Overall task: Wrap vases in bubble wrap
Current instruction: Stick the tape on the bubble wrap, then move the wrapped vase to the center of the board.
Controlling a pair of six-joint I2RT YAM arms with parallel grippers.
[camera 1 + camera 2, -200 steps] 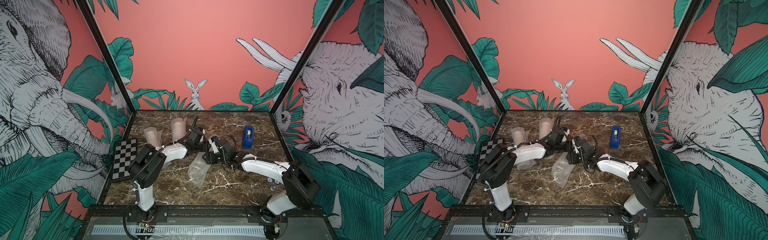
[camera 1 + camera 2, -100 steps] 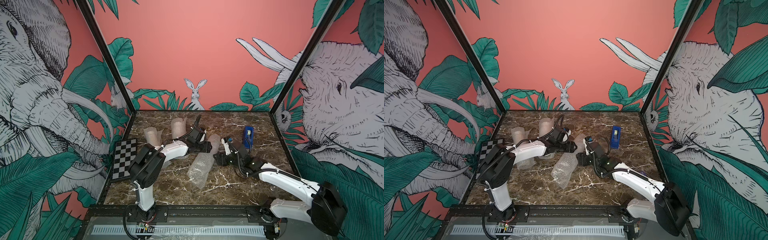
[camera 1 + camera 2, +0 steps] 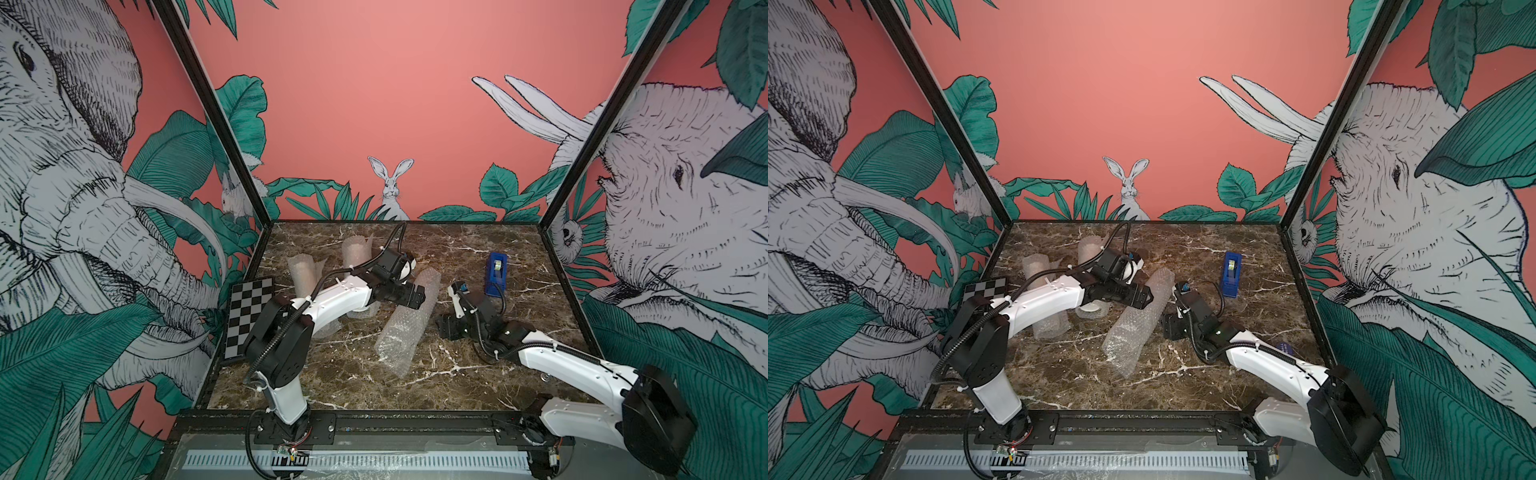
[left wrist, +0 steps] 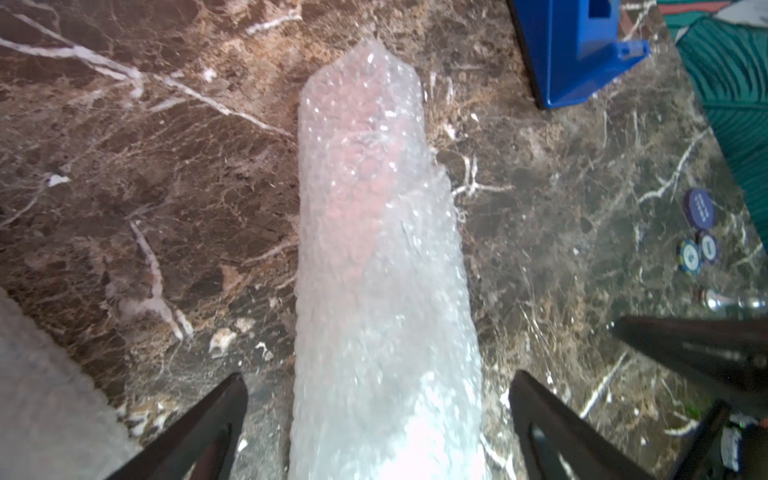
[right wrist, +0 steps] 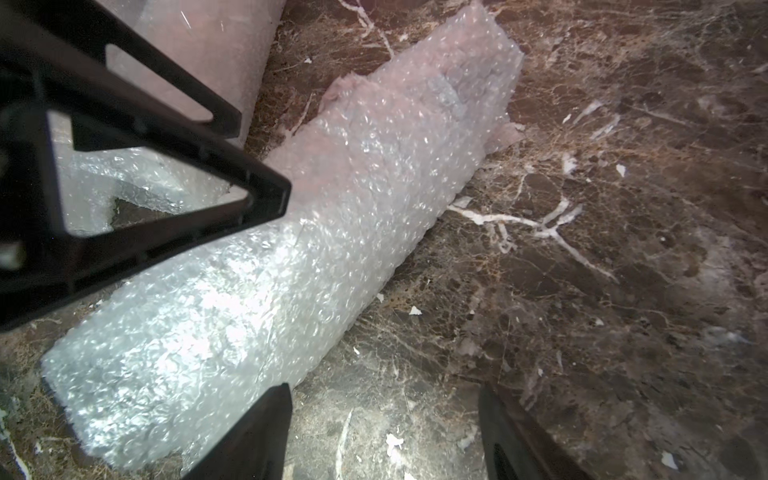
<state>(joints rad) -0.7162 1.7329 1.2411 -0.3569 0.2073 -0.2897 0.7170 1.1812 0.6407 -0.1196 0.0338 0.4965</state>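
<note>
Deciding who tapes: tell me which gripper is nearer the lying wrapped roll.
Left. The left gripper straddles the far part of the wrapped roll; the right gripper sits beside it, apart.

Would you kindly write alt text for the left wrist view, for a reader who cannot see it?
A long bubble-wrapped bundle lies on the brown marble table, stretching away between the open jaws of the left gripper, which do not touch it. A blue tape dispenser stands beyond.
</note>
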